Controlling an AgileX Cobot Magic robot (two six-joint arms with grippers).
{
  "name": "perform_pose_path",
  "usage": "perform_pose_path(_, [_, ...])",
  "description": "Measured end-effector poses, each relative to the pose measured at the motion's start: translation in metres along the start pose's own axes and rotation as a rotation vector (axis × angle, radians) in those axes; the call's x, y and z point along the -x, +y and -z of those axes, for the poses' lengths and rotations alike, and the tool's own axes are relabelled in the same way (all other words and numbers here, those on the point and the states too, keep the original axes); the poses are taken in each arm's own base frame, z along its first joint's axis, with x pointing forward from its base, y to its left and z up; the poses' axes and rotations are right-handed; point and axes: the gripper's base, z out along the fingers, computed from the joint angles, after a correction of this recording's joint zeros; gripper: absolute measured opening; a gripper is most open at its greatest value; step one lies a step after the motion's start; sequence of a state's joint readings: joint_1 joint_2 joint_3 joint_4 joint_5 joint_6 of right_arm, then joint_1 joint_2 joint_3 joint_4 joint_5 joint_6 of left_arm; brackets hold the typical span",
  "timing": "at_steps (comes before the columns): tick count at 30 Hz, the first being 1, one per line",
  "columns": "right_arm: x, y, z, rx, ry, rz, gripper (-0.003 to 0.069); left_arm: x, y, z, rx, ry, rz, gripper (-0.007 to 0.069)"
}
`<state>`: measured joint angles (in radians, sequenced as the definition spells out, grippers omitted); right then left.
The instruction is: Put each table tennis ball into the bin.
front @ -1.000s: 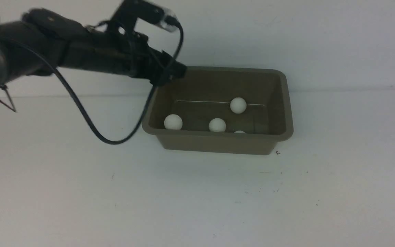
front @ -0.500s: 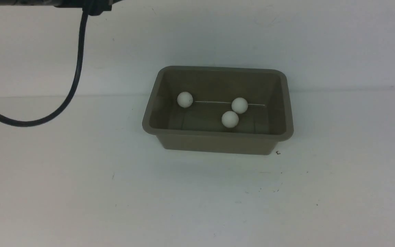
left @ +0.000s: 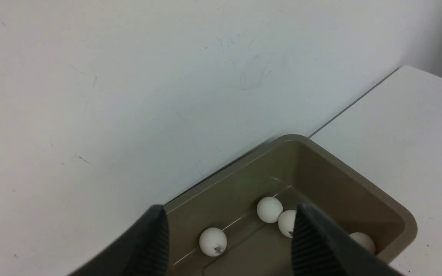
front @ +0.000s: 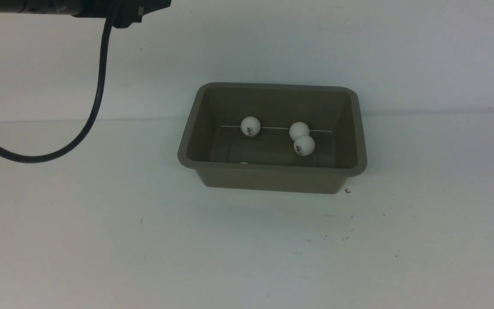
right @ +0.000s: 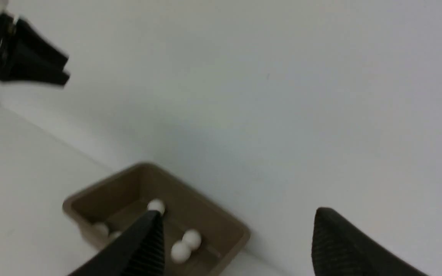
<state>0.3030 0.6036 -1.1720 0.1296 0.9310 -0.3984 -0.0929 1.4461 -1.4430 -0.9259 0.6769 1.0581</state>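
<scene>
Left arm (front: pixel 71 6): hanging high along the upper left edge of the front view, well apart from the bin, cable (front: pixel 94 107) drooping below it.
Left gripper (left: pixel 228 241): standing with jaws spread and nothing between them in the left wrist view, looking down into the tub.
Bin (front: pixel 272 178): sitting on the white table (front: pixel 247 249) against the back wall, upright, centre-right of the front view.
Leftmost visible ball (front: pixel 243 163): peeking as a white sliver just above the near wall, mostly hidden.
Second ball (front: pixel 250 126): lying on the bin floor toward the far wall, logo facing the camera.
Right pair of balls (front: pixel 299 130) (front: pixel 304 145): resting touching each other, right of centre inside the bin.
Balls outside the bin: showing none on the table in any view.
Right gripper (right: pixel 236 245): gaping wide and empty in the right wrist view, held well above the bin; out of the front view.
Handling, judged: seeming very light, hollow, stiff yet dentable, smooth and prone to rolling or bouncing off hard plastic.
Hold point, judged: pinching across the widest part, pads on opposite sides, squeezing gently.
</scene>
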Motion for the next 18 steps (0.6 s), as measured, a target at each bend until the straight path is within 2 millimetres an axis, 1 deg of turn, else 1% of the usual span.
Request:
perform_pose_path(1, [-0.009,0.003,-0.002,-0.008,-0.014,0.0,0.0472,0.0,0.0,0.0,0.0,0.0,0.0,0.0394])
perform_pose_path(2, [-0.023,0.006,-0.011,-0.019,-0.027,-0.001,0.0472,0.0,0.0,0.0,0.0,0.0,0.001,0.0394])
perform_pose_path(4, [-0.043,0.011,-0.022,-0.039,-0.053,-0.005,0.0472,0.0,0.0,0.0,-0.003,-0.003,0.004,0.0394])
perform_pose_path(7, [-0.069,0.017,-0.038,-0.049,-0.049,-0.012,0.0472,0.001,-0.001,0.0,-0.009,-0.006,0.012,0.0394])
perform_pose_path(9, [-0.078,0.019,-0.045,-0.05,-0.041,-0.015,0.0472,0.001,-0.001,0.0,-0.01,-0.007,0.014,0.0394])
perform_pose_path(11, [-0.095,0.023,-0.055,-0.056,-0.038,-0.019,0.0472,0.001,-0.001,0.0,-0.01,-0.008,0.015,0.0394])
perform_pose_path(14, [-0.102,0.025,-0.059,-0.065,-0.046,-0.02,0.0472,0.001,-0.001,0.0,-0.011,-0.008,0.015,0.0394])
perform_pose_path(15, [-0.108,0.026,-0.062,-0.07,-0.052,-0.021,0.0472,0.001,-0.001,0.0,-0.013,-0.007,0.015,0.0394])
perform_pose_path(18, [-0.115,0.028,-0.065,-0.069,-0.041,-0.022,0.0472,0.001,-0.001,0.0,-0.013,-0.007,0.016,0.0394])
